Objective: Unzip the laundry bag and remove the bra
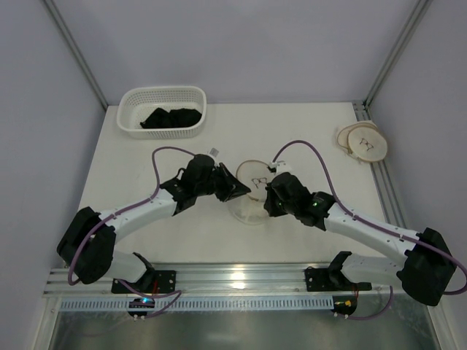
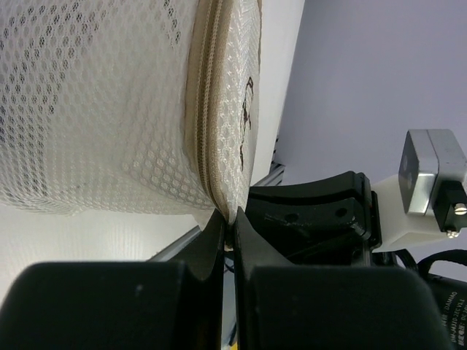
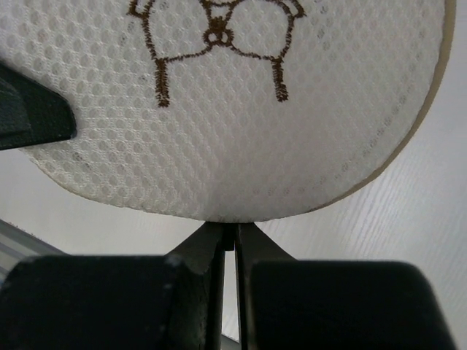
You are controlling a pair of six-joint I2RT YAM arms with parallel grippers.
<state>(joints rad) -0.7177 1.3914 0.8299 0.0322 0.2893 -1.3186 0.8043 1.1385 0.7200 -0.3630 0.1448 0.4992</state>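
Laundry bag: a drum-shaped pouch of cream honeycomb mesh with tan zip tape around the rim and a brown stitched emblem on its flat top. It is sitting mid-counter, toward the near edge. The left hand is pinching the rim beside the zip, and the right hand is pinching the opposite edge. A white lattice basket in the far left corner is holding black cloth.
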